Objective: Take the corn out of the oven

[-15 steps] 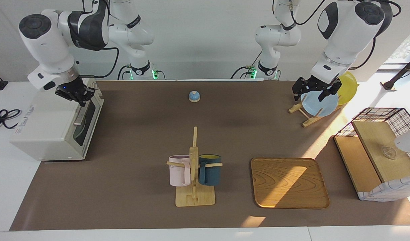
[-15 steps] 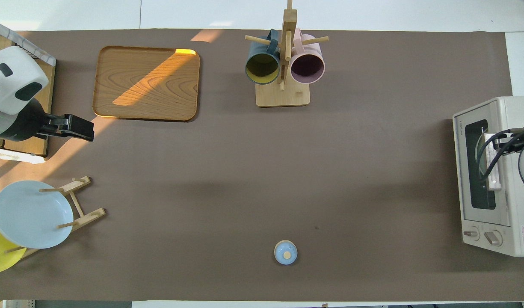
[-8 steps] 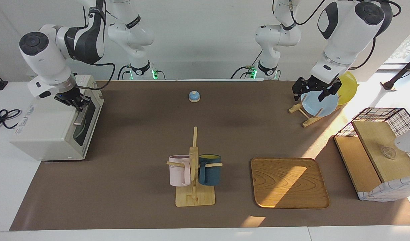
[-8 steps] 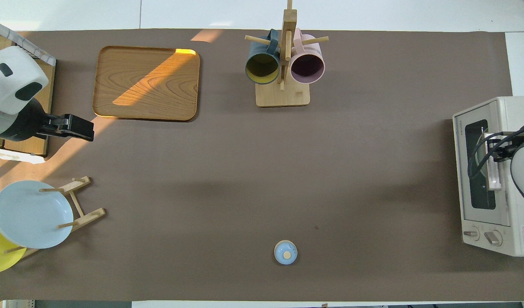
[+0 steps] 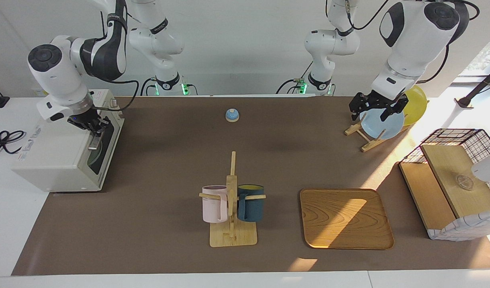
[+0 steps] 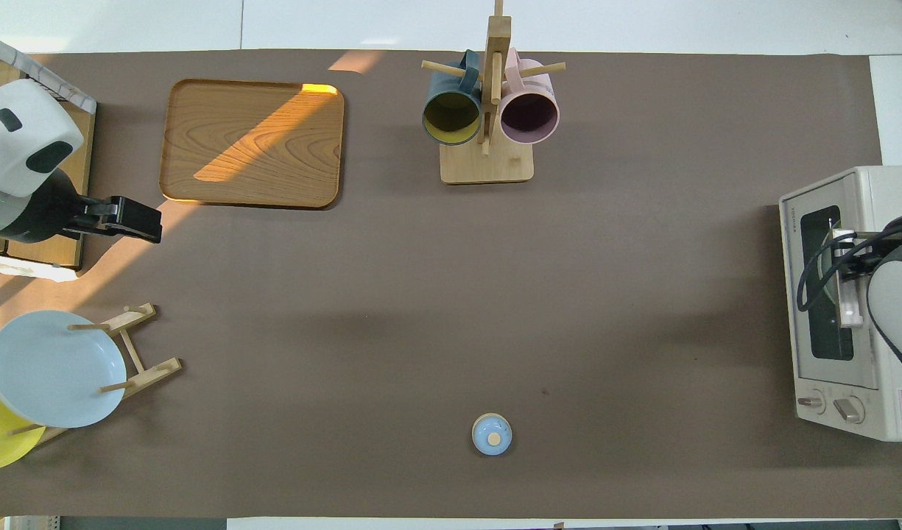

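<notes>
The off-white oven [image 5: 57, 156] [image 6: 892, 191] stands at the right arm's end of the table, its dark glass door closed. No corn shows in either view. My right gripper [image 5: 91, 124] [image 6: 844, 258] is shut, its fingertips down by the middle of the metal bar handle [image 5: 95, 142] [image 6: 851, 309]; whether they press on the bar I cannot tell. My left gripper [image 5: 375, 112] [image 6: 130, 221] hangs open with nothing in it, up in the air at the left arm's end of the table, and that arm waits.
A mug rack [image 5: 232, 204] with a pink and a dark blue mug stands mid-table, a wooden tray [image 5: 346, 218] beside it. A small blue bell [image 5: 232, 115] sits near the robots. At the left arm's end are a plate rack with a blue plate [image 5: 383, 124] and a wire basket [image 5: 457, 176].
My right gripper has come down from over the oven's top front edge to the handle's middle, still shut. The left arm has not moved.
</notes>
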Robot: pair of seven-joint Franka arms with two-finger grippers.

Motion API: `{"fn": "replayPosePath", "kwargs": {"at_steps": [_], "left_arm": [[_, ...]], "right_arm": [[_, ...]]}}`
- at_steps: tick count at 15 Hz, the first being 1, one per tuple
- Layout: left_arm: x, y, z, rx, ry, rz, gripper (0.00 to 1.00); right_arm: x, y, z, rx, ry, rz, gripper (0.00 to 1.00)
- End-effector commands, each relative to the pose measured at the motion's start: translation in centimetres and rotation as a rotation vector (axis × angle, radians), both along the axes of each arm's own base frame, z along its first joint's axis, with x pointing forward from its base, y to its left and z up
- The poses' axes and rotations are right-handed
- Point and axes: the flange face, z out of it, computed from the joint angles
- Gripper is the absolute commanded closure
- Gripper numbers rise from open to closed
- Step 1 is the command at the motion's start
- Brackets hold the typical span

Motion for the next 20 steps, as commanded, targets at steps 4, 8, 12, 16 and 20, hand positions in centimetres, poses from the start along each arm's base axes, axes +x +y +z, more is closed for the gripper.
{"fn": "replayPosePath", "kwargs": {"at_steps": [4,8,12,16,20], "left_arm": [[-0.3,0.3,0.6,0.023,-0.003,-0.004,0.00],[-0.3,0.3,0.6,0.023,-0.003,-0.004,0.00],[-0.3,0.3,0.6,0.023,-0.003,-0.004,0.00],[-0.3,0.3,0.6,0.023,-0.003,-0.004,0.00],[-0.3,0.3,0.6,0.023,-0.003,-0.004,0.00]], "right_arm": [[-0.8,1.9,-5.4,0.042,-0.023,-0.029,1.00],[0.1,2.5,-8.2,0.057,-0.019,-0.035,1.00],[0.2,4.7,-11.0,0.098,-0.051,-0.059,1.00],[-0.1,5.9,-14.1,0.100,-0.062,-0.076,1.00],[-0.5,5.9,-17.0,0.106,-0.049,-0.083,1.00]]}}
